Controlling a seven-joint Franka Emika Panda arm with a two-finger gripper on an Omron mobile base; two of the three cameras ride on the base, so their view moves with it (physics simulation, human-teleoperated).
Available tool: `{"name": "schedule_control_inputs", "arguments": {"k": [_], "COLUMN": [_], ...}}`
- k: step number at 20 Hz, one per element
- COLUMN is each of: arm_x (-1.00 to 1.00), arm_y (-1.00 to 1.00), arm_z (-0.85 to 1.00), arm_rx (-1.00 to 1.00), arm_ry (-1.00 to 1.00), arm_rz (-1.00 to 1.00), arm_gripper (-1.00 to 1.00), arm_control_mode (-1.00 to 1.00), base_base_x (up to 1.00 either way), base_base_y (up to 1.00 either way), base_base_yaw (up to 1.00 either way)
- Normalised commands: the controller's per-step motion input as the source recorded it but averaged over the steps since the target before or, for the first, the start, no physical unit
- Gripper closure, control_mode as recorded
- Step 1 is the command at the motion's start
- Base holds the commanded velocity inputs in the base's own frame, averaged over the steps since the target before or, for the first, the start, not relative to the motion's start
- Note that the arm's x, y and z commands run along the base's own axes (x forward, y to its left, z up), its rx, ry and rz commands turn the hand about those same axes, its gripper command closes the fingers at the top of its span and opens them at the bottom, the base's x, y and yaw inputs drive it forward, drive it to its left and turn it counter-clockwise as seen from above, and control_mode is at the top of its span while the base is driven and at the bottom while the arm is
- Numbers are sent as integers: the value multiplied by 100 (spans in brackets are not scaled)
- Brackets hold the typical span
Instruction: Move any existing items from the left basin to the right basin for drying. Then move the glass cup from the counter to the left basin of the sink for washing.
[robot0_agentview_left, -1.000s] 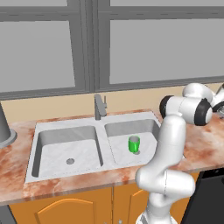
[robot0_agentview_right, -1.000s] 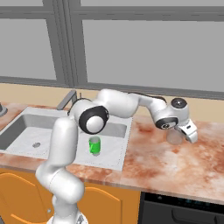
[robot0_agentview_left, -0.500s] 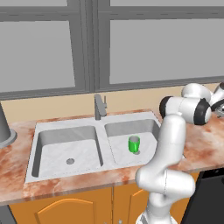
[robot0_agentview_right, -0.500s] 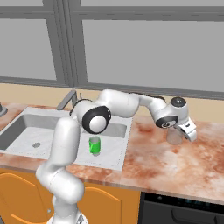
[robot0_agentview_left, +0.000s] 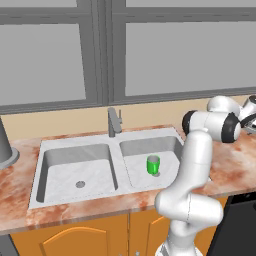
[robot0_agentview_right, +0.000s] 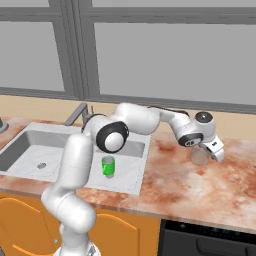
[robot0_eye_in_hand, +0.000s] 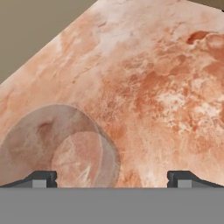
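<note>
Left base view: the mug (robot0_agentview_left: 153, 164) is seen in the right basin (robot0_agentview_left: 137, 150). Right base view: the gripper (robot0_agentview_right: 212, 151) is positioned over the cup (robot0_agentview_right: 198, 156). Hand view: jaws are spread; the cup (robot0_eye_in_hand: 59, 148) lies off-centre, so tipping is risked.

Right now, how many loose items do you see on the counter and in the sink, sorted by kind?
Green mug, in the right basin: 1
Glass cup, on the counter under the open claw: 1
Grey canister, at the counter's left end: 1
Total: 3
</note>
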Motion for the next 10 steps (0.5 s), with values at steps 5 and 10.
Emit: {"name": "schedule_control_inputs", "arguments": {"k": [5, 10], "arm_x": [2, 0], "arm_y": [-3, -4], "arm_z": [-10, -15], "arm_rx": [1, 0], "arm_ry": [0, 0], "arm_rz": [0, 0], "arm_gripper": [-100, -100], "arm_control_mode": [-100, -100], "base_base_x": [0, 0], "base_base_y": [0, 0], "base_base_yaw": [0, 0]}}
